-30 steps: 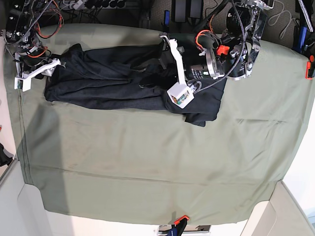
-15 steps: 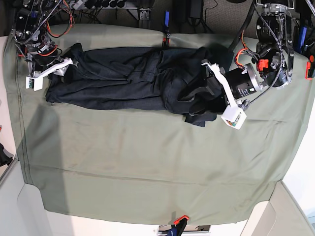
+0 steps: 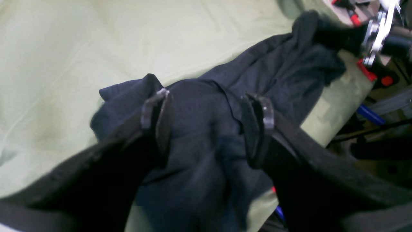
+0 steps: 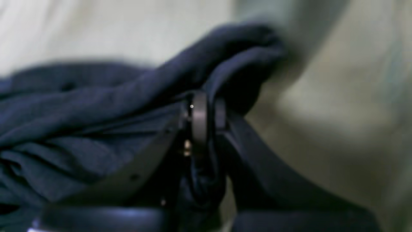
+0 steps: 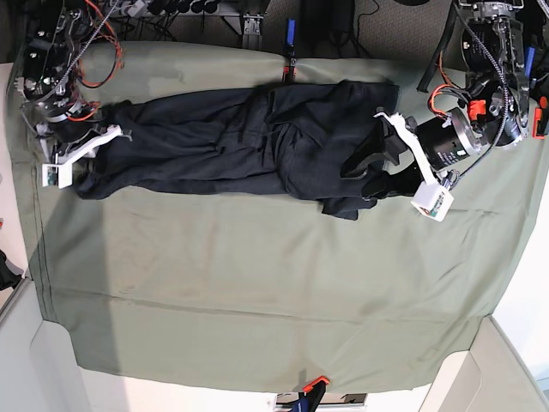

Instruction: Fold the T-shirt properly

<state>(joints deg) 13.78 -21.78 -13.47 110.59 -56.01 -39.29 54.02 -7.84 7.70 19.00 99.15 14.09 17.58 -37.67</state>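
The T-shirt [image 5: 232, 142], dark navy, lies stretched in a long crumpled band across the far part of the olive table cloth [image 5: 257, 283]. At its left end in the base view, my right gripper [image 5: 90, 159] is shut on a fold of the fabric; the right wrist view shows the pads [image 4: 199, 119] pinched together on the T-shirt [image 4: 96, 106]. Over the bunched right end, my left gripper [image 5: 364, 172] stands open. In the left wrist view its fingers [image 3: 157, 116] straddle the T-shirt [image 3: 289, 71], spread wide apart.
Clamps hold the cloth at its edges: an orange one [image 5: 313, 384] at the near edge, a blue one [image 5: 290, 34] at the far edge, a red one [image 5: 540, 116] at the right. Cables and arm bases crowd the far corners.
My left arm swung from the shirt's middle out to its right end, staying open. My right gripper shut on the shirt's left end, and that end now lies a little further left.
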